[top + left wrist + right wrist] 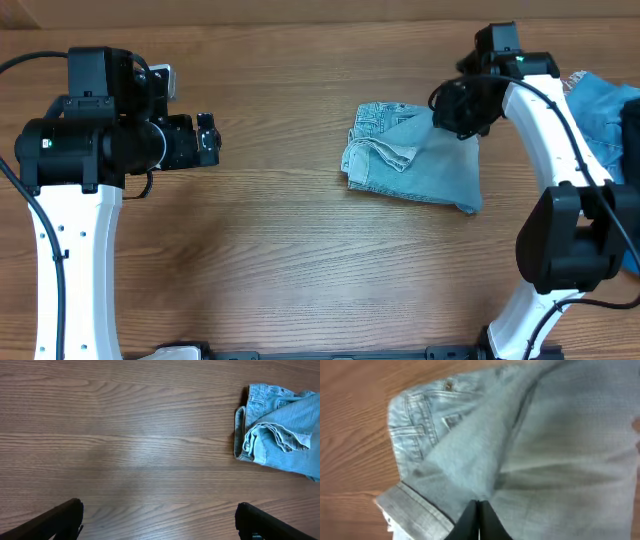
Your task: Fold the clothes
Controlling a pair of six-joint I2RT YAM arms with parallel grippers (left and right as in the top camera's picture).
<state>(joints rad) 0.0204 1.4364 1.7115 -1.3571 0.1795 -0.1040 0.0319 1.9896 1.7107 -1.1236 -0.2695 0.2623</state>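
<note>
Half-folded pale jeans (415, 160) lie right of centre on the table (280, 250), the right gripper (479, 510) shut at a crease, best drawn low and square; the left gripper (205, 138) hangs well apart, jaws wide.

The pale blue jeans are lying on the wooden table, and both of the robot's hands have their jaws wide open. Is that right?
Not quite. Only the left gripper has its jaws wide open. The right gripper has its jaws shut, tips together right at the jeans, as the right wrist view shows. The jeans do lie on the wooden table.
</note>
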